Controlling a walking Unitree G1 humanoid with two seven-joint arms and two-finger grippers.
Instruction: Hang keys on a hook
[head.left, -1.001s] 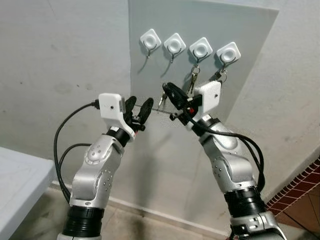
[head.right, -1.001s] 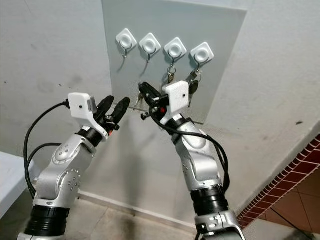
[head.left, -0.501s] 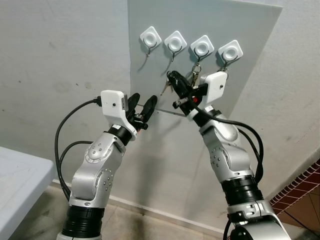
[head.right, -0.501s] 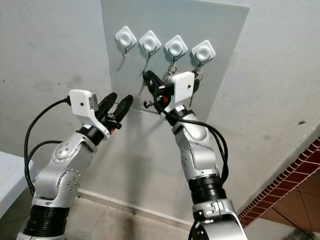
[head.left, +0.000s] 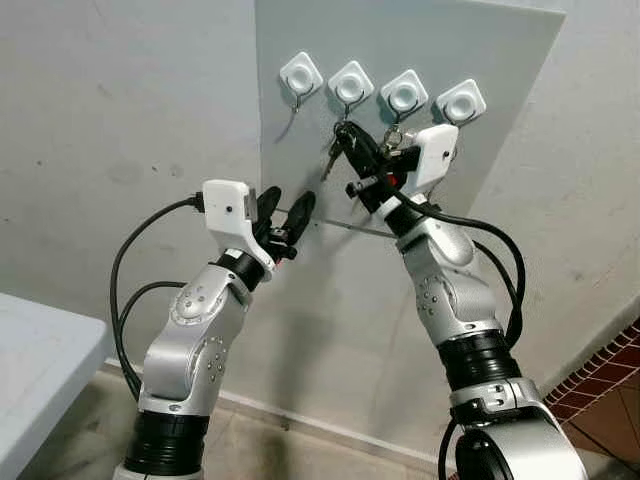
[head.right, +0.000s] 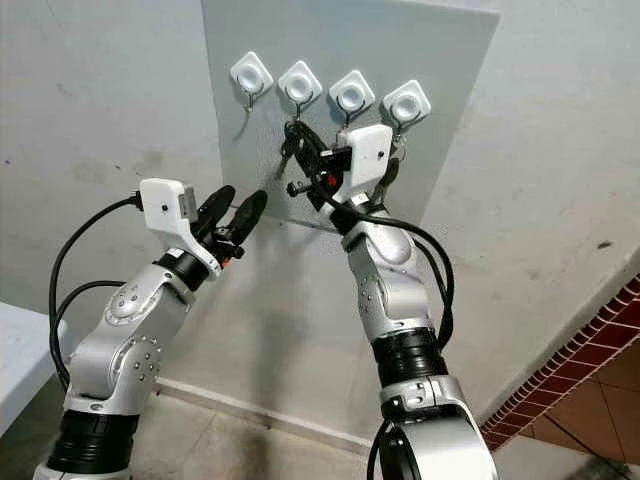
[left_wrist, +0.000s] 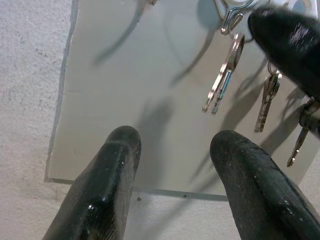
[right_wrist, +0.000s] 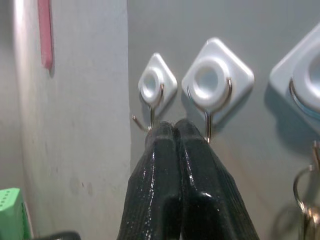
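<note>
Right hand (head.left: 345, 137), clenched on the keys (head.left: 335, 153), has risen to just below the second hook (head.left: 350, 88); hanging appears imminent; left hand (head.left: 284, 213) released

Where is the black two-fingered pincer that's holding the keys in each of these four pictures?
Left eye view: the right gripper, upper centre, just under the second white diamond-shaped hook from the left.
Right eye view: upper centre, under that hook.
Left wrist view: blurred black shape beside the hanging silver keys.
Right wrist view: shut fingertips at that hook.
Shared landmark: the grey wall panel.
</note>
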